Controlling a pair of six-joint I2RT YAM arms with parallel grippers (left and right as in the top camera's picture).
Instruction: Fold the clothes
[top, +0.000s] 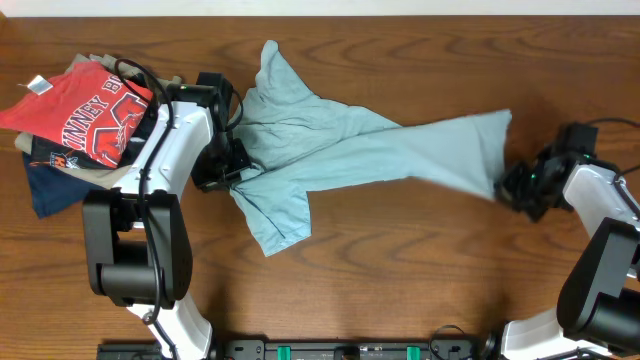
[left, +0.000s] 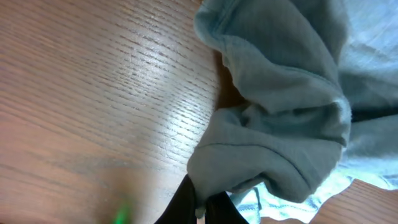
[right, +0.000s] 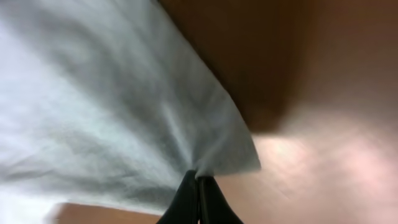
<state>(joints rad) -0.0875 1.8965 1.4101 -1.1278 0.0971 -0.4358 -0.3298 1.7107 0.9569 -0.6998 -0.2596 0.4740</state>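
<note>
The left gripper (left: 200, 210) has its dark jaws pressed together on a bunched fold of the pale blue-grey T-shirt (left: 286, 112), the cloth gathered in thick rolls just above the fingertips; the right gripper (right: 198, 200) likewise has its jaws closed tight, pinching a thin edge of the T-shirt (right: 93, 106), from which the fabric fans upward and to the left with a dark shadow on the wood beside it; seen from overhead, the left gripper (top: 226, 166) sits at the shirt's left edge and the right gripper (top: 512, 186) at its far right tip, well apart, with the T-shirt (top: 340, 150) lying across the middle of the table (top: 400, 280) between them; the garment is wide and rumpled on the left and narrows to a drawn-out band toward the right, where its end looks slightly blurred; one point of cloth reaches toward the far edge of the table and another flap hangs toward the near edge; to the left of the left arm lies a pile of other clothes, a red shirt (top: 90, 110) with white lettering on top, a khaki garment (top: 100, 176) under it and a navy garment (top: 55, 185) at the bottom; a small white tag (top: 38, 85) shows at the pile's left corner.
</note>
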